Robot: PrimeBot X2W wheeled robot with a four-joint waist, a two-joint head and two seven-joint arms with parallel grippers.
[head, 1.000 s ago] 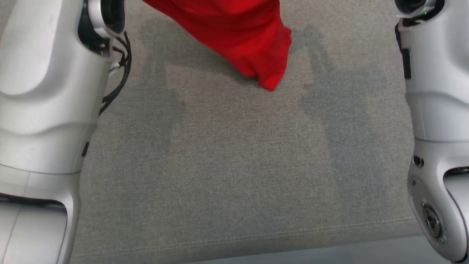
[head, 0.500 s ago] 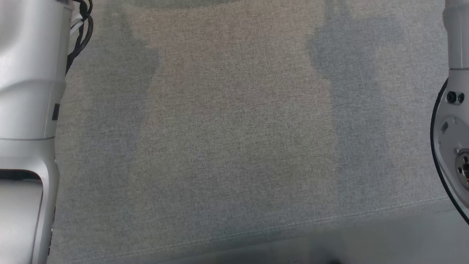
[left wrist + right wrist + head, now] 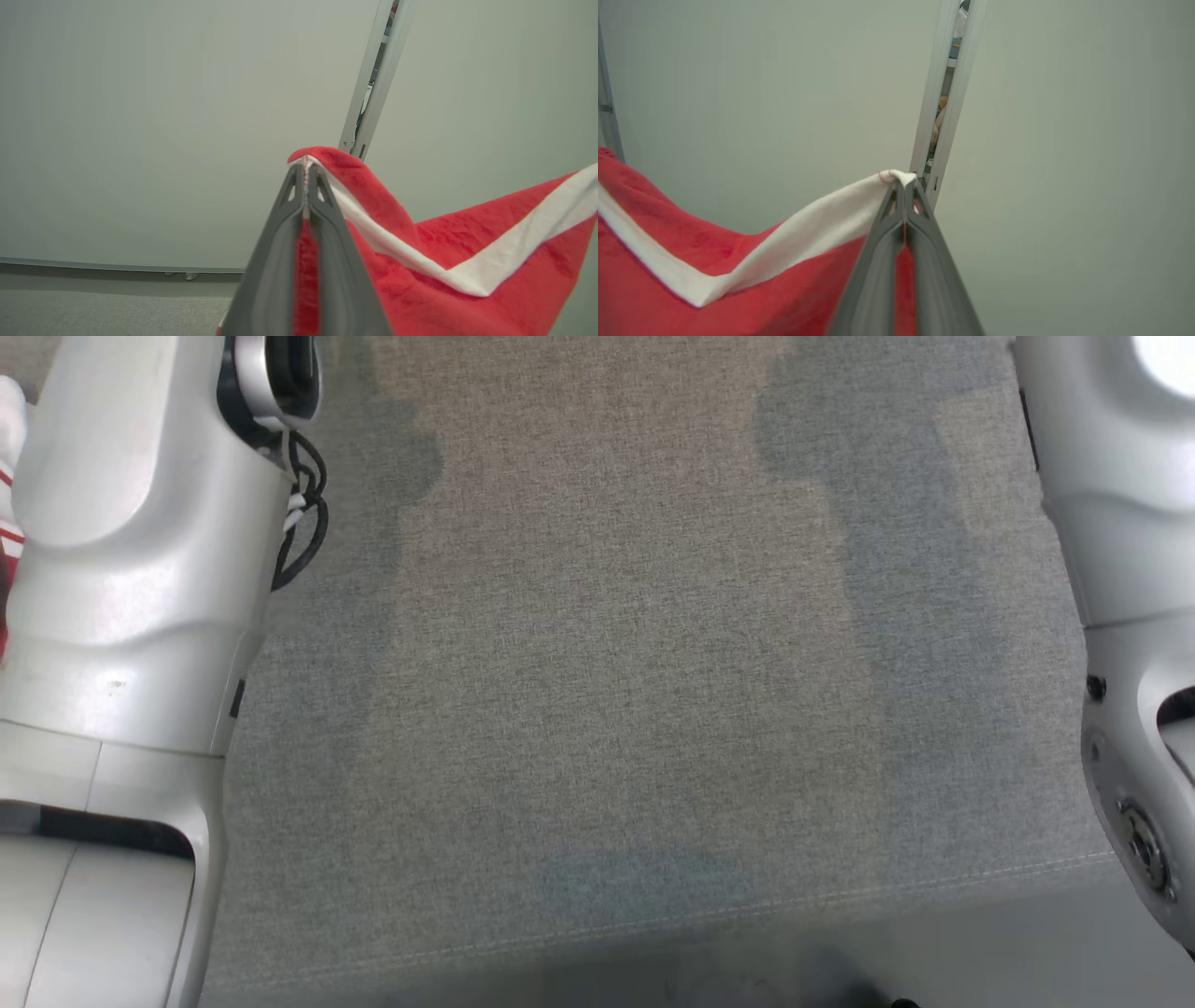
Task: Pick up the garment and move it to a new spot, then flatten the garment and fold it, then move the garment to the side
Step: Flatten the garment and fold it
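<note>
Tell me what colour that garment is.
The garment is red with a white edge band, clearest in the left wrist view.

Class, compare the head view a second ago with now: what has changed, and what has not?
The garment, its red end low over the cushion a second ago, has been lifted away. The left gripper and right gripper are shut on its white-trimmed edge. The cushion is unchanged.

Garment (image 3: 467, 298): bright red, white band (image 3: 514, 240) along edge.
Left gripper (image 3: 304, 170), right gripper (image 3: 904, 186): dark grey.
Table cover (image 3: 607, 663): mottled grey weave, pale stitch line (image 3: 840, 898) at near edge.
Left arm (image 3: 131, 569), right arm (image 3: 1102, 523): glossy silver-white.
Cable (image 3: 303, 513): black.
Wall (image 3: 140, 116): plain pale grey-green.
</note>
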